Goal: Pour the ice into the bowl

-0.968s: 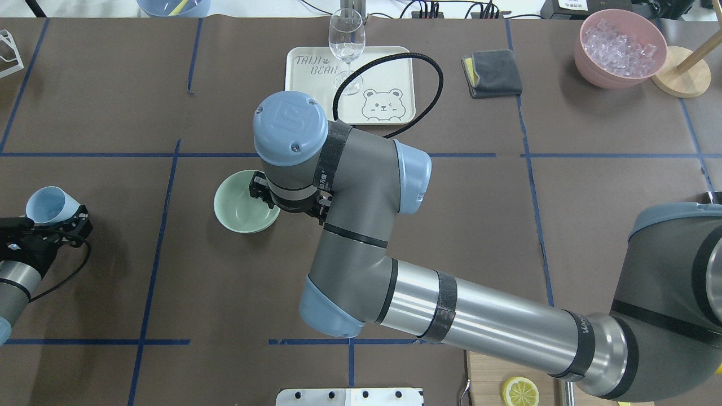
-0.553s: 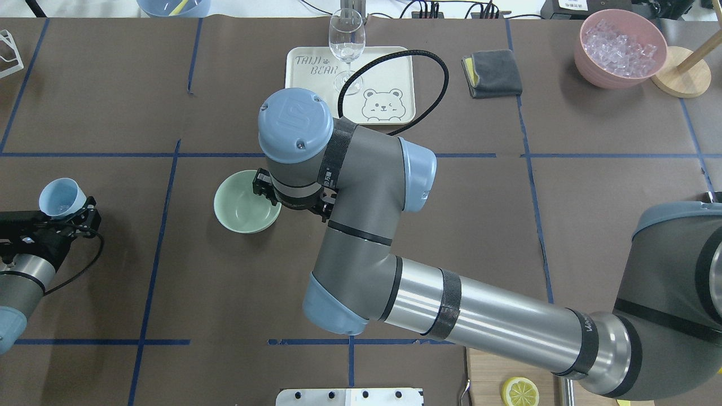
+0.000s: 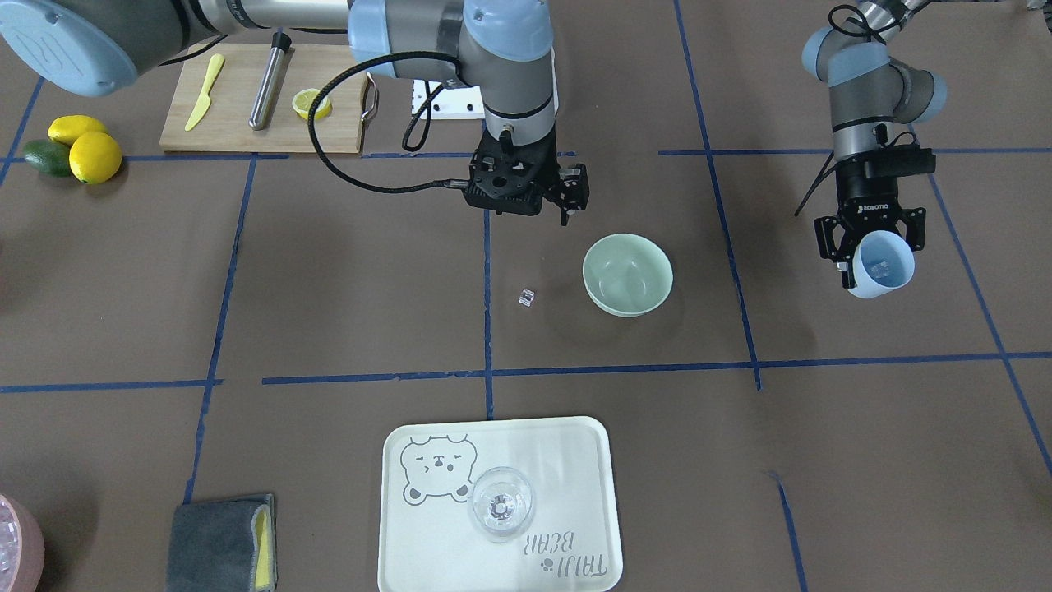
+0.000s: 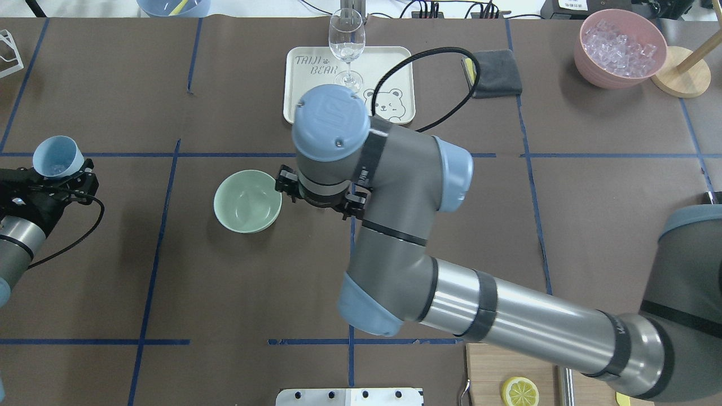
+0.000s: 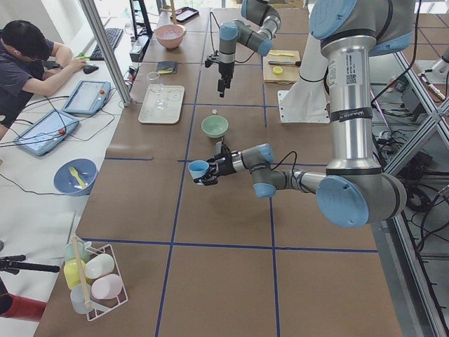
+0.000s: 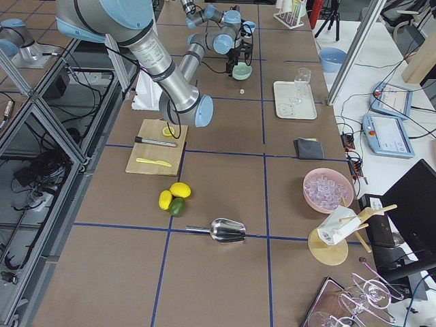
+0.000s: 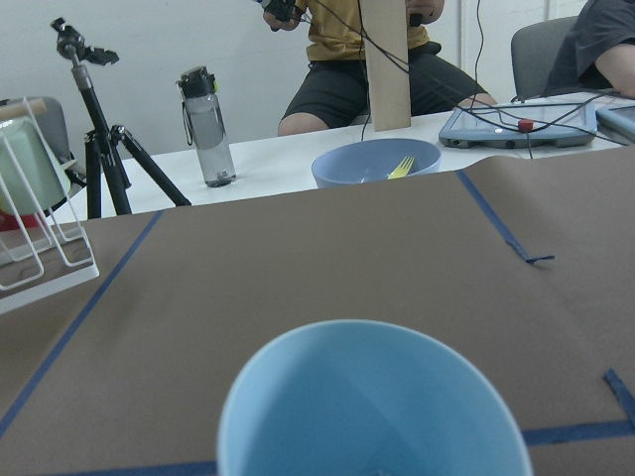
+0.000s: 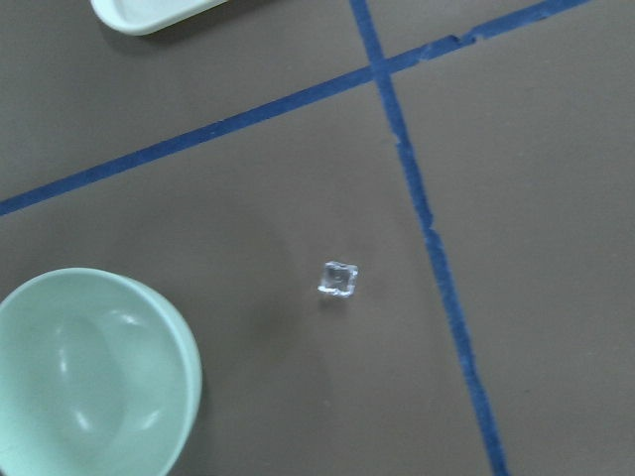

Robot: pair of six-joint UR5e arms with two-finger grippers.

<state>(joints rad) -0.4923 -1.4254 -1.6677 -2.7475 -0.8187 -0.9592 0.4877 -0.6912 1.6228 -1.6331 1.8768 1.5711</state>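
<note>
The left fingers (image 3: 828, 240) clenched a blue cup (image 3: 883, 265), tilted with its mouth up and away from the robot. The bowl (image 3: 627, 308) sat upright, one ice cube (image 3: 527, 298) near it on the tabletop (image 3: 329, 288). The right fingers (image 3: 578, 191) were not clenched.

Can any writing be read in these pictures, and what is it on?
"TAIJI BEAR": on the cream tray, beside a bear drawing.
"ROBOTIQ": on the left tool, which holds a blue cup.
White lettering on the right arm's black strap: too small to read.

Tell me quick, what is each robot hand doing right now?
Left gripper: closed on the light blue cup.
Right gripper: open, holding nothing.
</note>
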